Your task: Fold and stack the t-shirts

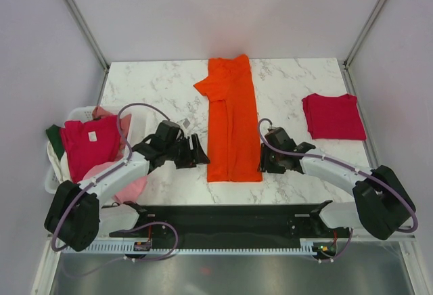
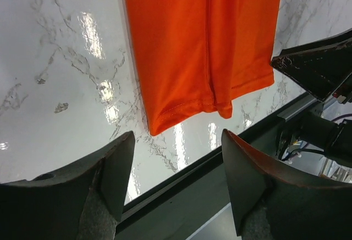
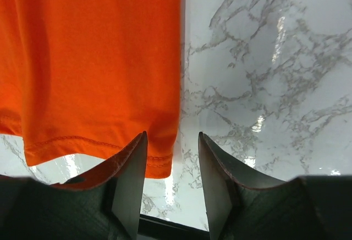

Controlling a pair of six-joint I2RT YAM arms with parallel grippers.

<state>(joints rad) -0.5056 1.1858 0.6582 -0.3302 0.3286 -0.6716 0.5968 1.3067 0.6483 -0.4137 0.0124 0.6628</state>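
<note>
Lying flat mid-table, running 12 to 6 o'clock: bright orange cotton tee [image 1: 232, 122], folded lengthwise into a long strip, hem at 6. Sitting at its 3 o'clock, well apart: crimson red tee [image 1: 333, 116], folded square. Hovering beside hem at 9 o'clock: L gripper [image 1: 196, 151], jaws apart, holding nothing. Straddling hem's 3 o'clock corner: R gripper [image 3: 172, 141], jaws apart, not clamped. Lying at 8 o'clock: magenta tee [image 1: 88, 143], in white plastic basket [image 1: 76, 111].

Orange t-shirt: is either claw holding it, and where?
Nothing is held. The left claw is open short of the orange t-shirt; the right claw is open at its near hem corner, not clamped.
</note>
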